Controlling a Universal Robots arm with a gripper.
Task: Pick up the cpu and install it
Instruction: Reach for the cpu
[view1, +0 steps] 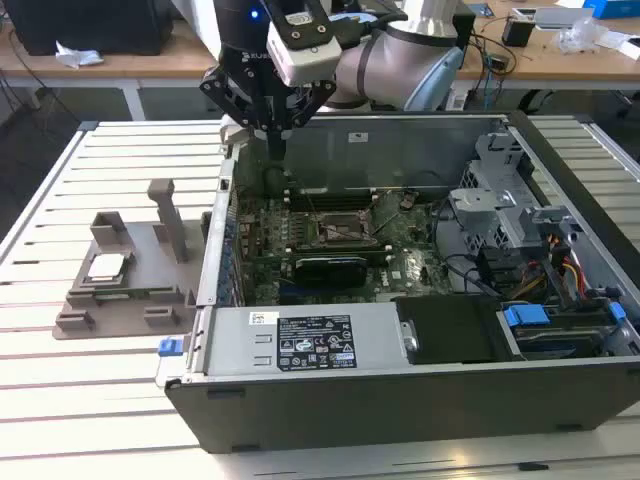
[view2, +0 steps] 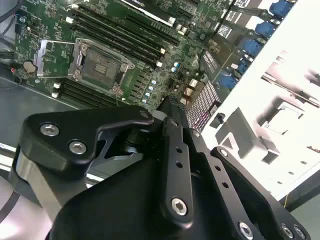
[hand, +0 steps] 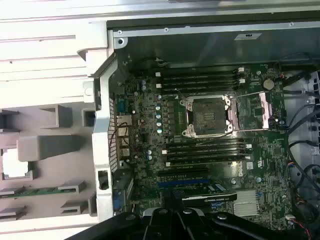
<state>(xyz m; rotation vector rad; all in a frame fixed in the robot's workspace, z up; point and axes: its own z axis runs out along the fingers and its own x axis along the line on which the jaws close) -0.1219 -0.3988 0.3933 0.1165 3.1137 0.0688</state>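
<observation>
1. A black-and-white label (view1: 315, 345) is sitting on the grey power supply cover (view1: 378, 340), lower centre of the exterior view. Its print is coming out too small to read.
2. A small white sticker (view1: 357, 137) is showing on the case's back wall (view1: 420, 150), upper centre, and is likewise not legible.
3. No other writing is coming through readably.

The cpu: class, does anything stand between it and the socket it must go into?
Yes. The cpu lies on the grey tray outside the computer case. The case's side wall rises between it and the open socket on the motherboard. One of the tray's upright posts also stands on that side.
</observation>
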